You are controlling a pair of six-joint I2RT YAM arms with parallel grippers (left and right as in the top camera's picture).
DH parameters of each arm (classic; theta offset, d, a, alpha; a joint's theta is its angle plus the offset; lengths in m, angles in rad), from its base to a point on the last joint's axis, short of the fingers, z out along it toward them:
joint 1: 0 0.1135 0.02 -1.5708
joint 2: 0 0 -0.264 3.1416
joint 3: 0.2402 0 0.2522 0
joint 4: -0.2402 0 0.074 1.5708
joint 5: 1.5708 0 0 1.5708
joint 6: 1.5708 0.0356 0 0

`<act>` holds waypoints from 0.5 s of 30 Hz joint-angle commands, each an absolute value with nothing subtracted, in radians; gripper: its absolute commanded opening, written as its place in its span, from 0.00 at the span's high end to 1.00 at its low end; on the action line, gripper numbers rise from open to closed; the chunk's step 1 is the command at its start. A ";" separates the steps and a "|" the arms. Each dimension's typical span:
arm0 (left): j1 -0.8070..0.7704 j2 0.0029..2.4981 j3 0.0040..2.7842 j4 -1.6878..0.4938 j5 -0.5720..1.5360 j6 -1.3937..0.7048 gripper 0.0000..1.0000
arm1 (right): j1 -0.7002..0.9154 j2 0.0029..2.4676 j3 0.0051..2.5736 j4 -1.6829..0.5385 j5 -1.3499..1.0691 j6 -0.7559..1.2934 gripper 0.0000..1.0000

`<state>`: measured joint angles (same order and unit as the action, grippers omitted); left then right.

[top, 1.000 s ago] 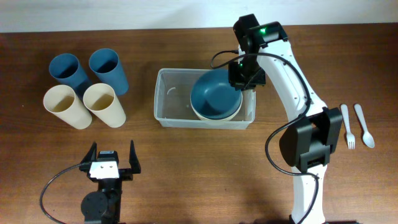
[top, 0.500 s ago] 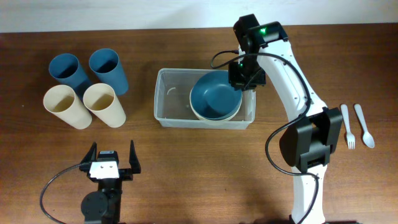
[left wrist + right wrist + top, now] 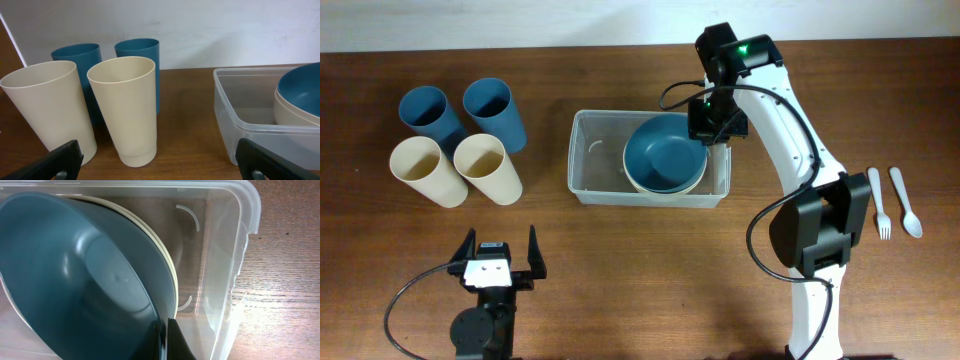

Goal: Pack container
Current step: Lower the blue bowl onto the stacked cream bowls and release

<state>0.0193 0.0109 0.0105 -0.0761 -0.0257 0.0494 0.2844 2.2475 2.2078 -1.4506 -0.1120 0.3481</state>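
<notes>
1. Jaws: right gripper [image 3: 165, 335] pinched on the rim of the blue bowl [image 3: 663, 157], at the right end of the clear plastic container [image 3: 598, 175]. Left gripper [image 3: 501, 240] spread wide and holding nothing, raised above the wooden table [image 3: 640, 290], well apart from everything else.
2. Clear plastic container: mid-table, between the tumblers and the cutlery, with its right half taken by bowls and its left half bare. Light and held by nothing, so likely to skid or tip up at one end under any sideways pull through the pinched rim.
3. Blue bowl: nested in the cream bowl [image 3: 695, 183] inside the container, seemingly tilted in the wrist view. Cannot tell whether fully seated. Apt to rock or clatter if let go too high. Outer finger close to the container wall, so a risk of snagging that wall on the way out.
4. Two blue tumblers [image 3: 423, 108] and two cream tumblers [image 3: 480, 155]: upright and close-packed at the table's left. Tall and narrow-footed, so easy to topple in a chain with one careless nudge. Probably a tight fit in the bare half unless stacked.
5. White fork [image 3: 881, 208] and spoon [image 3: 904, 200]: side by side at the far right, flat on the wood. Thin and low — likely to slide away from closing fingers.
</notes>
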 commanded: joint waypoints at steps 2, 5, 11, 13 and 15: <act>0.023 0.005 0.009 -0.083 -0.021 0.057 0.00 | 0.287 2.247 2.208 -1.451 -0.091 0.355 0.96; 0.023 0.005 0.009 -0.083 -0.021 0.057 0.00 | 0.287 2.247 2.208 -1.452 -0.092 0.351 0.96; 0.023 0.005 0.009 -0.083 -0.021 0.057 0.00 | 0.287 2.247 2.208 -1.465 -0.050 0.351 0.82; 0.023 0.005 0.009 -0.083 -0.021 0.057 0.00 | 0.287 2.247 2.208 -1.466 -0.047 0.346 0.73; 0.023 0.005 0.009 -0.083 -0.021 0.057 0.00 | 0.287 2.247 2.208 -1.466 -0.047 0.344 0.69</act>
<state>0.0193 0.0109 0.0105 -0.0761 -0.0254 0.0494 0.2844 2.2475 2.2078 -1.4624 -0.0750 0.3420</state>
